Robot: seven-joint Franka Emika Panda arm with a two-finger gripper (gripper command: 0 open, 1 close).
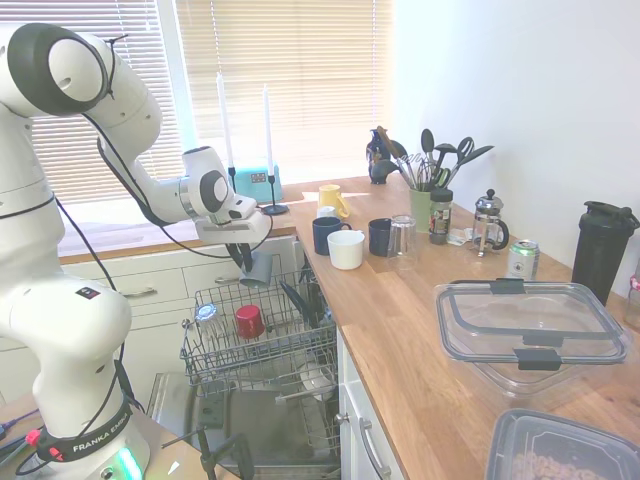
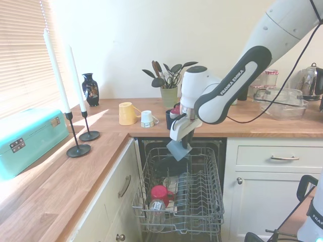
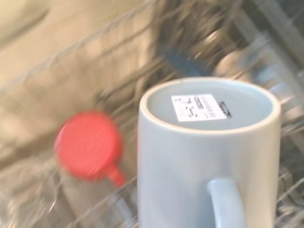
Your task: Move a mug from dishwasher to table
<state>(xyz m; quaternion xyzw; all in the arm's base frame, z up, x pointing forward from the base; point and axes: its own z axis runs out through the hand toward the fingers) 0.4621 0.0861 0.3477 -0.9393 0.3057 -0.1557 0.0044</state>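
1. The gripper [image 2: 180,142] is clenched on the grey-blue mug [image 2: 177,149], which hangs clear above the dishwasher [image 2: 177,201] rack, touching no wires.
2. In the first exterior view the mug [image 1: 257,267] shows only partly: the gripper [image 1: 244,256] covers its upper part, and the handle cannot be made out there.
3. The wrist view shows the mug [image 3: 209,156] close up, its base with a white label facing the camera and its handle cut off by the picture's edge; the print on the label is too small to read.
4. Behind it the rack is blurred into streaks; the red mug [image 3: 88,145] is a soft red blob with a short handle.
5. That red mug [image 1: 249,321] sits in the rack beside a clear glass [image 1: 206,318], well below the held mug.
6. The table [image 1: 420,330] runs along the dishwasher's side; a white mug [image 1: 346,249] and two dark mugs [image 1: 327,234] stand on it.
7. The lower dishwasher interior is dark and hard to read.
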